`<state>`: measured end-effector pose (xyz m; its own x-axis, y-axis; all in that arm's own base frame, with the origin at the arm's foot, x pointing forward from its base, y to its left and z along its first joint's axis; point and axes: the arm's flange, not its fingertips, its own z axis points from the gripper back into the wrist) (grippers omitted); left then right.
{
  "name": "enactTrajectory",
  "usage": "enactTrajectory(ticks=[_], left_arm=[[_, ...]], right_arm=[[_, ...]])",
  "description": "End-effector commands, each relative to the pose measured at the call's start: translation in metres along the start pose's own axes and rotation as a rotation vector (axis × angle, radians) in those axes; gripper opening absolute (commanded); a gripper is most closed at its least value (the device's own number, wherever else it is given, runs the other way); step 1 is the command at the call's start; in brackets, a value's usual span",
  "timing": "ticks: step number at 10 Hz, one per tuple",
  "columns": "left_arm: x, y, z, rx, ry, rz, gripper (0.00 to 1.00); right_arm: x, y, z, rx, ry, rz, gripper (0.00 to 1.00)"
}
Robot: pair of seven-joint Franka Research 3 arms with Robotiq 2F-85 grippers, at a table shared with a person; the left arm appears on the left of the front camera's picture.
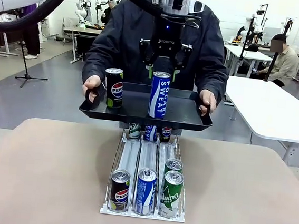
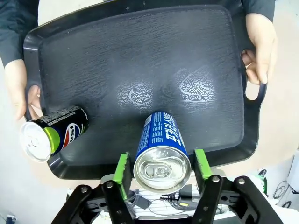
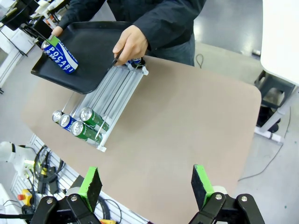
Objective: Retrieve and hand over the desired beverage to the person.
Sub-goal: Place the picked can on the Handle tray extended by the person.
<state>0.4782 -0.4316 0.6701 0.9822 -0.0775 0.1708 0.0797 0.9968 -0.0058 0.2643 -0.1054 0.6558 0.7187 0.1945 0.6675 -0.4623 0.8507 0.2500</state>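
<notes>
Beige table (image 1: 53,177), lab room behind. Nearest us the rack (image 1: 143,213) fronts four cans: one Pepsi, one blue, two green; three more sit at its far end. Beyond, the person (image 1: 119,40) holds a black tray (image 1: 191,118) with two cans: Pepsi can (image 1: 113,87) and Pocari Sweat can (image 1: 159,94). Left gripper (image 2: 161,172) brackets the Pocari, pads look just parted; we'd open fully and lift straight up. Right gripper (image 3: 147,186) open, empty.
</notes>
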Motion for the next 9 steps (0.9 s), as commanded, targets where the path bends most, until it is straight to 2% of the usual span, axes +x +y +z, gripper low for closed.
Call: enactTrajectory(ticks=[1,6,8,9], left_arm=[[0.008,-0.008,0.012,0.000,0.007,0.005,1.00],[0.003,-0.006,0.024,-0.004,-0.011,-0.023,1.00],[-0.037,0.013,0.057,-0.047,-0.063,-0.124,1.00],[-0.068,0.039,0.074,-0.070,-0.101,-0.200,1.00]], right_arm=[[0.000,0.000,-0.001,0.033,-0.010,0.008,1.00],[0.000,0.000,-0.001,0.033,-0.010,0.008,1.00],[0.000,0.000,-0.001,0.033,-0.010,0.008,1.00],[0.000,0.000,-0.001,0.033,-0.010,0.008,1.00]])
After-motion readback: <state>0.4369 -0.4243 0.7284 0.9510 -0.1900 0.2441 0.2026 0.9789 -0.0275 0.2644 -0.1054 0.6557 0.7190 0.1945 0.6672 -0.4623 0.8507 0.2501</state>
